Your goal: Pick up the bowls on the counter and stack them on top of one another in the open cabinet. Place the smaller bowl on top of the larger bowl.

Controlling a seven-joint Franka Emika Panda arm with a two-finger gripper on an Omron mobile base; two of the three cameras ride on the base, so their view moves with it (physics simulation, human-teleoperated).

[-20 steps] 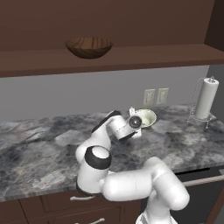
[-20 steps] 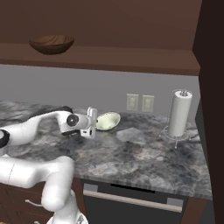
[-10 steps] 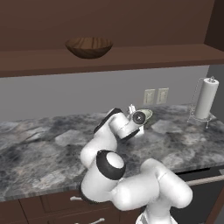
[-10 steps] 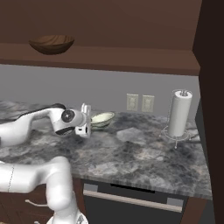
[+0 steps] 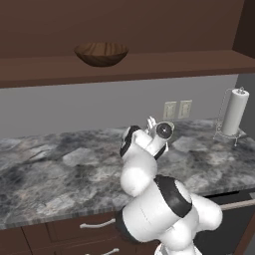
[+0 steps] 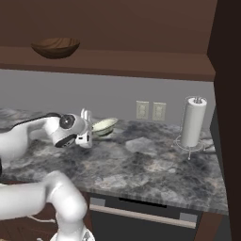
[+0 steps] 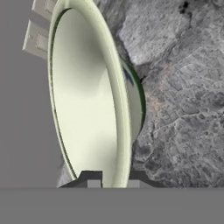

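The gripper (image 7: pixel 112 178) pinches the rim of the smaller bowl (image 7: pixel 89 100), one finger inside and one outside, just above the counter (image 6: pixel 141 164). One larger bowl (image 5: pixel 101 53) sits on the open cabinet (image 5: pixel 149 62) shelf, high above the gripper. Two wall outlets (image 6: pixel 150 111) lie beyond it, one paper towel roll (image 6: pixel 193 123) farther off. No writing is legible.
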